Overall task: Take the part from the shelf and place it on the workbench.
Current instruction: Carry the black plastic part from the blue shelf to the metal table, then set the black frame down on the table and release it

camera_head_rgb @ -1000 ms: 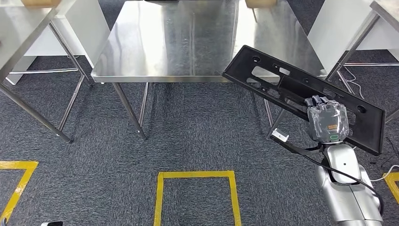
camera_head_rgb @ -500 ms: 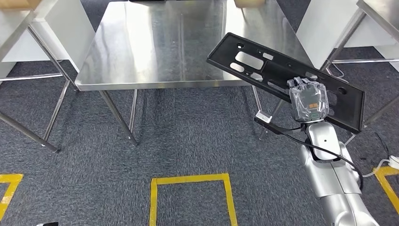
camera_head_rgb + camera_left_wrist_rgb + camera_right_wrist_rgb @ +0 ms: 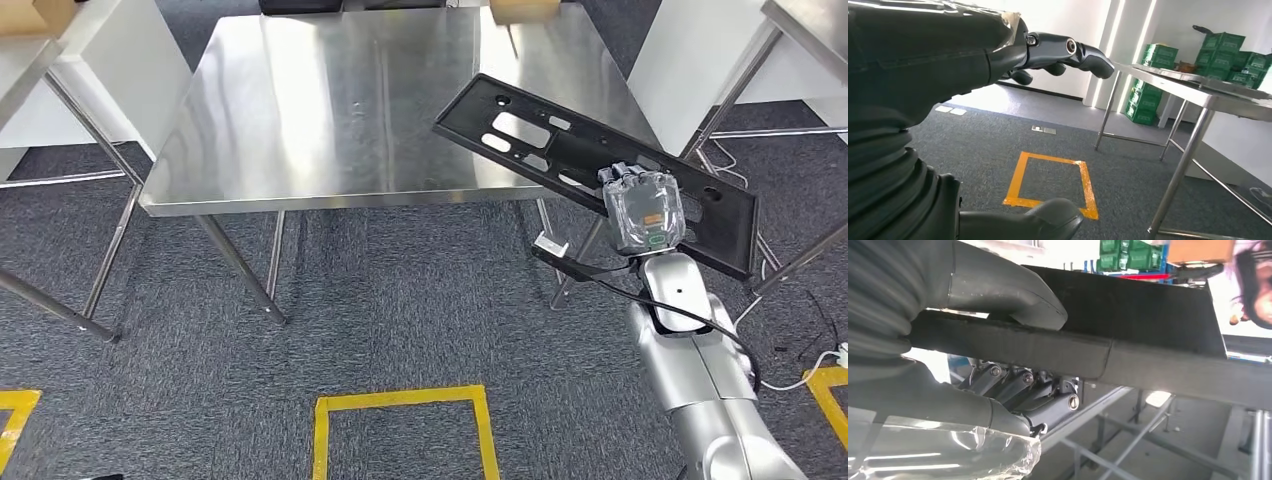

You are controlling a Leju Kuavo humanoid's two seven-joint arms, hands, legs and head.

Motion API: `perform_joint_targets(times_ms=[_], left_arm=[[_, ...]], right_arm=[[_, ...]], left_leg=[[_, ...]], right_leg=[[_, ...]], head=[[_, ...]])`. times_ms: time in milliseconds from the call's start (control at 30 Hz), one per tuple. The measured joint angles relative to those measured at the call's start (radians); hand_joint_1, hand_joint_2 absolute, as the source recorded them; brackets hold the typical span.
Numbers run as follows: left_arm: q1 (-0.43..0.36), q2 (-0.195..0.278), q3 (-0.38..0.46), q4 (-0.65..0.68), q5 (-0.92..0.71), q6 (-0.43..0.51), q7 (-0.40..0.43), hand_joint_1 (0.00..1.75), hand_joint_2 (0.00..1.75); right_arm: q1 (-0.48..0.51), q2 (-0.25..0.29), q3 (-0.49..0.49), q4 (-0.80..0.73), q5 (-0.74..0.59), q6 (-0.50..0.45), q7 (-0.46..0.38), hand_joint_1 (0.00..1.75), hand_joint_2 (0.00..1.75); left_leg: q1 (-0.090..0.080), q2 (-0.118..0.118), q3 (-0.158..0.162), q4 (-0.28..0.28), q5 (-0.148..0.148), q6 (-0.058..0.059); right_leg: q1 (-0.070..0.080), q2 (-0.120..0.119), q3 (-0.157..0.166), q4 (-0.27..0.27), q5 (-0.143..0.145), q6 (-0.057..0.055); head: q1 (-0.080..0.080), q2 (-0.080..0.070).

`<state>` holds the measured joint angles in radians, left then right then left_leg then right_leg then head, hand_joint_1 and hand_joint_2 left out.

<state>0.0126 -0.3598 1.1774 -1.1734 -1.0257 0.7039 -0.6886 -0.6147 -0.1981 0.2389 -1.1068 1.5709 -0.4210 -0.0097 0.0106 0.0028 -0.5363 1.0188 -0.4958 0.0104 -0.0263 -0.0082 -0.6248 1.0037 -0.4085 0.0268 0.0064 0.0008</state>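
Part (image 3: 560, 150) gripped by right hand (image 3: 645, 212) above workbench (image 3: 300, 120)

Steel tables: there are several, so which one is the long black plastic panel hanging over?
The middle steel table, straight ahead. The black plastic panel, gripped by the right hand, overlaps its right front corner; the side tables sit off at the edges.

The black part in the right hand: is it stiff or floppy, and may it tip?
The black part looks stiff: it juts out past the right hand without sagging. Held near one end, it may lever downward. Probably light, given its cut-outs.
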Motion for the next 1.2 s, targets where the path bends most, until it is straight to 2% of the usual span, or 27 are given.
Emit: perform_joint_targets(times_ms=[33, 67, 133, 167, 200, 233, 267, 333, 367, 400, 433, 500, 567, 600, 667, 700, 733, 767, 833, 867, 900, 933, 1000, 1067, 1100, 1167, 1200], left_arm=[[-0.002, 0.000, 0.000, 0.000, 0.000, 0.000, 0.000, 0.00, 1.75], [-0.004, 0.000, 0.001, 0.000, -0.001, 0.000, 0.000, 0.00, 1.75], [-0.006, 0.000, 0.004, 0.000, -0.004, 0.000, 0.000, 0.00, 1.75], [-0.006, 0.000, 0.007, 0.000, -0.007, 0.000, 0.000, 0.00, 1.75], [-0.006, 0.000, 0.009, 0.000, -0.009, 0.000, 0.000, 0.00, 1.75], [-0.006, 0.000, 0.011, 0.000, -0.011, 0.000, 0.000, 0.00, 1.75], [-0.007, 0.000, 0.013, 0.000, -0.013, 0.000, 0.000, 0.00, 1.75], [-0.007, 0.001, 0.017, 0.000, -0.016, 0.000, 0.000, 0.00, 1.75], [-0.007, 0.002, 0.018, -0.001, -0.018, 0.000, 0.000, 0.00, 1.75], [-0.008, 0.003, 0.018, -0.001, -0.020, 0.000, 0.000, 0.00, 1.75], [-0.009, 0.004, 0.019, -0.001, -0.021, 0.000, 0.000, 0.00, 1.75], [-0.012, 0.003, 0.019, -0.001, -0.026, 0.000, 0.000, 0.00, 1.75], [-0.015, 0.002, 0.019, -0.001, -0.031, 0.000, 0.000, 0.00, 1.75], [-0.017, 0.002, 0.019, -0.001, -0.032, 0.000, 0.000, 0.00, 1.75], [-0.020, 0.001, 0.019, -0.001, -0.033, 0.000, 0.000, 0.00, 1.75], [-0.021, 0.001, 0.020, 0.000, -0.033, 0.000, 0.000, 0.00, 1.75], [-0.021, 0.000, 0.022, 0.000, -0.033, 0.000, 0.000, 0.00, 1.75], [-0.021, 0.000, 0.023, 0.001, -0.033, 0.000, 0.000, 0.00, 1.75], [-0.022, 0.000, 0.027, 0.002, -0.033, 0.000, 0.000, 0.00, 1.75], [-0.024, 0.000, 0.028, 0.003, -0.034, 0.000, 0.000, 0.00, 1.75], [-0.026, 0.000, 0.029, 0.003, -0.035, 0.000, 0.000, 0.00, 1.75], [-0.027, 0.000, 0.030, 0.004, -0.036, 0.000, 0.000, 0.00, 1.75], [-0.029, 0.000, 0.030, 0.005, -0.039, 0.000, 0.000, 0.00, 1.75], [-0.028, 0.000, 0.033, 0.008, -0.043, 0.000, 0.000, 0.00, 1.75], [-0.028, 0.000, 0.036, 0.009, -0.046, 0.000, 0.000, 0.00, 1.75], [-0.028, 0.000, 0.041, 0.012, -0.050, 0.000, 0.000, 0.00, 1.75], [-0.028, 0.000, 0.043, 0.014, -0.051, 0.000, 0.000, 0.00, 1.75]], right_arm=[[-0.011, 0.002, 0.001, 0.006, 0.000, 0.001, 0.002, 1.75, 1.75], [-0.026, 0.006, 0.002, 0.015, 0.000, 0.003, 0.005, 1.75, 1.75], [-0.057, 0.020, 0.004, 0.046, 0.000, 0.009, 0.020, 1.75, 1.75], [-0.069, 0.029, 0.008, 0.065, 0.000, 0.014, 0.030, 1.75, 1.75], [-0.080, 0.039, 0.015, 0.085, 0.000, 0.020, 0.041, 1.75, 1.75], [-0.090, 0.050, 0.025, 0.107, 0.000, 0.027, 0.052, 1.75, 1.75], [-0.101, 0.061, 0.037, 0.128, 0.000, 0.033, 0.062, 1.75, 1.75], [-0.123, 0.086, 0.064, 0.169, 0.000, 0.040, 0.080, 1.75, 1.75], [-0.133, 0.100, 0.078, 0.188, 0.000, 0.042, 0.087, 1.75, 1.75], [-0.141, 0.114, 0.091, 0.206, 0.000, 0.044, 0.093, 1.75, 1.75], [-0.150, 0.128, 0.104, 0.225, 0.001, 0.046, 0.098, 1.75, 1.75], [-0.168, 0.154, 0.129, 0.254, 0.001, 0.048, 0.103, 1.75, 1.75], [-0.189, 0.175, 0.151, 0.279, 0.001, 0.047, 0.104, 1.75, 1.75], [-0.198, 0.183, 0.161, 0.291, 0.000, 0.047, 0.104, 1.75, 1.75], [-0.211, 0.197, 0.182, 0.319, 0.000, 0.048, 0.106, 1.75, 1.75], [-0.213, 0.204, 0.194, 0.333, 0.000, 0.048, 0.107, 1.75, 1.75], [-0.214, 0.211, 0.207, 0.347, 0.000, 0.048, 0.109, 1.75, 1.75], [-0.217, 0.219, 0.220, 0.360, 0.000, 0.048, 0.110, 1.75, 1.75], [-0.230, 0.234, 0.241, 0.382, 0.000, 0.049, 0.110, 1.75, 1.75], [-0.240, 0.243, 0.250, 0.392, 0.000, 0.049, 0.110, 1.75, 1.75], [-0.248, 0.252, 0.258, 0.400, 0.000, 0.049, 0.110, 1.75, 1.75], [-0.255, 0.260, 0.264, 0.408, 0.000, 0.050, 0.110, 1.75, 1.75], [-0.268, 0.277, 0.281, 0.428, -0.010, 0.050, 0.114, 1.75, 1.75], [-0.291, 0.296, 0.305, 0.454, -0.025, 0.050, 0.121, 1.75, 1.75], [-0.304, 0.305, 0.316, 0.467, -0.029, 0.049, 0.124, 1.75, 1.75], [-0.321, 0.320, 0.334, 0.488, -0.033, 0.049, 0.125, 1.75, 1.75], [-0.324, 0.325, 0.341, 0.497, -0.033, 0.050, 0.125, 1.75, 1.75]], left_leg=[[0.002, 0.000, -0.021, 0.037, 0.000, -0.004], [0.004, 0.000, -0.056, 0.093, -0.007, -0.009], [0.004, -0.001, -0.148, 0.227, -0.047, -0.018], [0.004, -0.001, -0.189, 0.274, -0.071, -0.020], [0.004, -0.001, -0.217, 0.291, -0.082, -0.019], [0.003, -0.001, -0.228, 0.276, -0.072, -0.016], [0.001, -0.001, -0.222, 0.227, -0.036, -0.008], [-0.010, -0.003, -0.186, 0.082, 0.073, 0.015], [-0.015, -0.004, -0.170, 0.027, 0.111, 0.026], [-0.020, -0.005, -0.159, -0.006, 0.132, 0.033], [-0.023, -0.007, -0.154, -0.017, 0.136, 0.036], [-0.021, -0.005, -0.139, -0.025, 0.137, 0.038], [-0.014, -0.004, -0.120, -0.039, 0.136, 0.045], [-0.011, -0.005, -0.113, -0.044, 0.134, 0.048], [-0.010, -0.009, -0.103, -0.044, 0.123, 0.052], [-0.009, -0.011, -0.097, -0.043, 0.117, 0.050], [-0.008, -0.013, -0.090, -0.042, 0.110, 0.047], [-0.007, -0.015, -0.083, -0.040, 0.102, 0.043], [-0.006, -0.016, -0.070, -0.030, 0.084, 0.031], [-0.007, -0.015, -0.068, -0.024, 0.074, 0.024], [-0.009, -0.015, -0.068, -0.019, 0.067, 0.019], [-0.010, -0.014, -0.068, -0.016, 0.062, 0.014], [-0.004, -0.013, -0.069, -0.013, 0.055, 0.005], [0.001, -0.010, -0.088, 0.029, 0.031, -0.007], [0.003, -0.009, -0.113, 0.077, 0.011, -0.013], [0.004, -0.007, -0.185, 0.204, -0.032, -0.020], [0.006, -0.006, -0.217, 0.250, -0.039, -0.022]], right_leg=[[-0.001, 0.003, 0.007, -0.001, -0.004, -0.007], [-0.003, 0.005, 0.015, -0.002, -0.008, -0.014], [0.000, 0.009, 0.026, -0.002, -0.019, -0.029], [0.003, 0.012, 0.033, -0.002, -0.025, -0.034], [0.006, 0.015, 0.042, -0.002, -0.032, -0.037], [0.009, 0.019, 0.052, -0.003, -0.039, -0.039], [0.012, 0.022, 0.062, -0.003, -0.046, -0.040], [0.018, 0.029, 0.079, -0.003, -0.060, -0.038], [0.021, 0.032, 0.083, -0.003, -0.066, -0.036], [0.024, 0.035, 0.086, -0.004, -0.073, -0.032], [0.026, 0.037, 0.087, -0.004, -0.077, -0.027], [0.030, 0.037, 0.089, -0.006, -0.088, -0.017], [0.032, 0.031, 0.066, 0.045, -0.111, -0.014], [0.030, 0.027, 0.034, 0.103, -0.131, -0.014], [0.024, 0.024, -0.052, 0.242, -0.167, -0.011], [0.021, 0.023, -0.085, 0.282, -0.169, -0.005], [0.017, 0.022, -0.100, 0.284, -0.153, 0.005], [0.012, 0.021, -0.094, 0.244, -0.120, 0.017], [0.004, 0.013, -0.047, 0.101, -0.036, 0.038], [0.002, 0.010, -0.025, 0.044, -0.009, 0.039], [0.001, 0.008, -0.012, 0.012, 0.005, 0.034], [0.003, 0.008, -0.008, 0.003, 0.005, 0.024], [0.003, 0.010, -0.005, 0.003, 0.001, 0.005], [0.000, 0.014, 0.002, 0.003, -0.004, -0.011], [-0.001, 0.015, 0.007, 0.002, -0.008, -0.019], [0.001, 0.016, 0.017, 0.002, -0.017, -0.030], [0.003, 0.016, 0.022, 0.002, -0.022, -0.033]], head=[[-0.001, 0.000], [-0.002, 0.000], [-0.005, 0.000], [-0.005, 0.000], [-0.005, 0.000], [-0.005, 0.000], [-0.005, 0.000], [-0.005, 0.000], [-0.005, 0.000], [-0.004, 0.000], [-0.004, 0.000], [-0.005, 0.000], [-0.005, 0.000], [-0.005, 0.000], [-0.005, 0.000], [-0.005, 0.000], [-0.004, 0.000], [-0.004, 0.000], [-0.004, 0.000], [-0.003, 0.000], [-0.003, 0.000], [-0.003, 0.000], [-0.003, 0.000], [-0.005, 0.000], [-0.006, 0.000], [-0.007, 0.000], [-0.007, 0.000]])
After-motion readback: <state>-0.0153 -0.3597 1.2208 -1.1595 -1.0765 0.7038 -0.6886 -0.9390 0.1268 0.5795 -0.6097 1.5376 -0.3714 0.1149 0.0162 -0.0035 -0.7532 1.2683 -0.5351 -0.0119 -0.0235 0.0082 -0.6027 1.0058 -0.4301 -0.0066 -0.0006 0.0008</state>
